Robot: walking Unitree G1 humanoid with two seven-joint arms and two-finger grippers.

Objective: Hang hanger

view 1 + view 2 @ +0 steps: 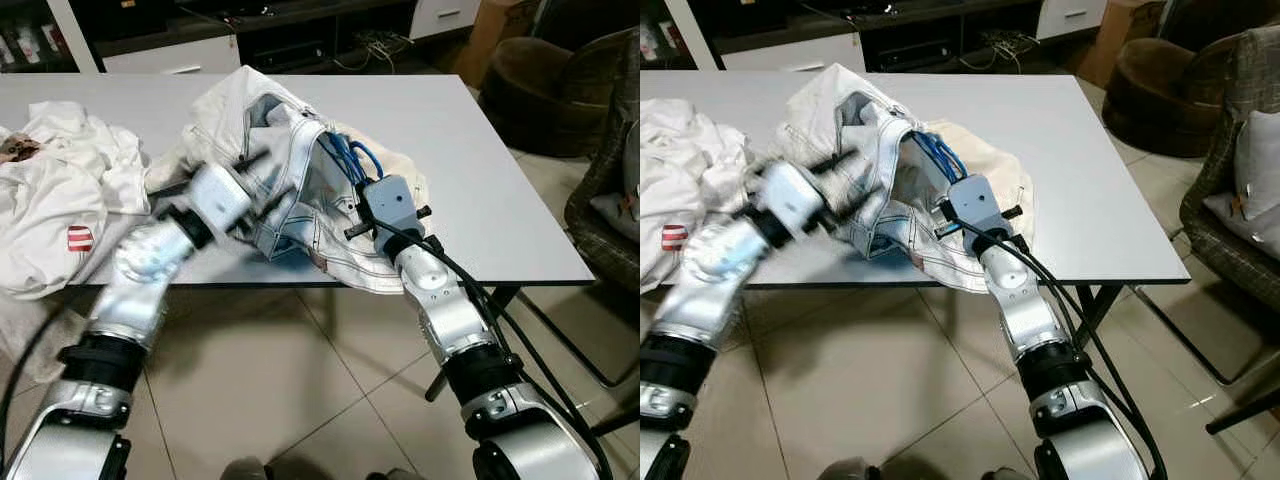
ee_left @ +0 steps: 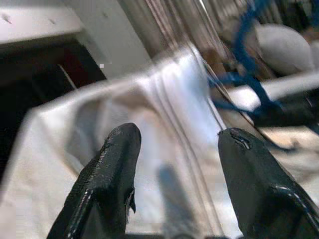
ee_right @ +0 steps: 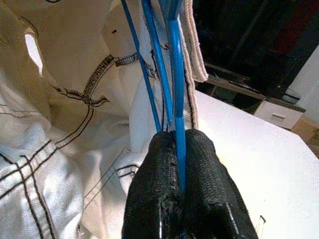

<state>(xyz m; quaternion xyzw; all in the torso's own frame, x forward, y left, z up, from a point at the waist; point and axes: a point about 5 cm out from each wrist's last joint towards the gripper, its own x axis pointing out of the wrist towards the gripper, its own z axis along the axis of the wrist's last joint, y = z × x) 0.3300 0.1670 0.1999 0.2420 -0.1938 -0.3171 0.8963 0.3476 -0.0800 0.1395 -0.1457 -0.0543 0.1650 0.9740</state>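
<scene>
White jeans (image 1: 290, 190) with dark stitching lie crumpled on the white table (image 1: 500, 180), and a blue wire hanger (image 1: 350, 160) is inside them. My right gripper (image 3: 179, 144) is shut on the blue hanger (image 3: 175, 99) at the garment's near right side, its fingertips clear of the cloth. My left gripper (image 2: 177, 144) is open and motion-blurred at the jeans' left side (image 1: 855, 182). Its two fingers (image 2: 119, 164) straddle a fold of the white fabric (image 2: 164, 109) without closing on it. Part of the hanger (image 2: 249, 84) shows beyond that fold.
A heap of other white clothes (image 1: 60, 190) with a red label lies on the table's left part. A dark armchair (image 1: 540, 80) and a wicker chair (image 1: 610, 200) stand to the right. A low cabinet (image 1: 170, 55) runs behind the table. Tiled floor lies below.
</scene>
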